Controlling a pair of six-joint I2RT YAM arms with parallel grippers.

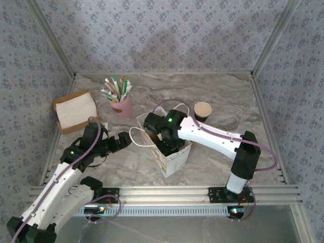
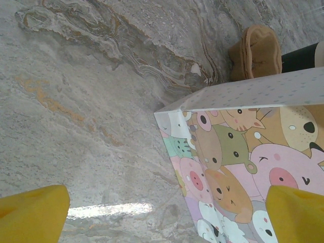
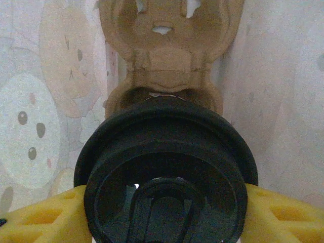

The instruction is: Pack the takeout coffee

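Observation:
The takeout coffee faces the right wrist camera with its round black lid, which hides the cup wall. My right gripper is shut on it, one yellow finger against each side of the lid. It hangs inside the cartoon-animal paper bag, above a brown cardboard cup carrier at the bag's bottom. From above, my right gripper reaches down into the bag's mouth. My left gripper stands open just left of the bag, nothing between its fingers.
A dark-walled paper cup stands behind the bag to the right. A pink cup of straws and a brown box of white napkins sit at the back left. The bag's white handle loops toward my left gripper.

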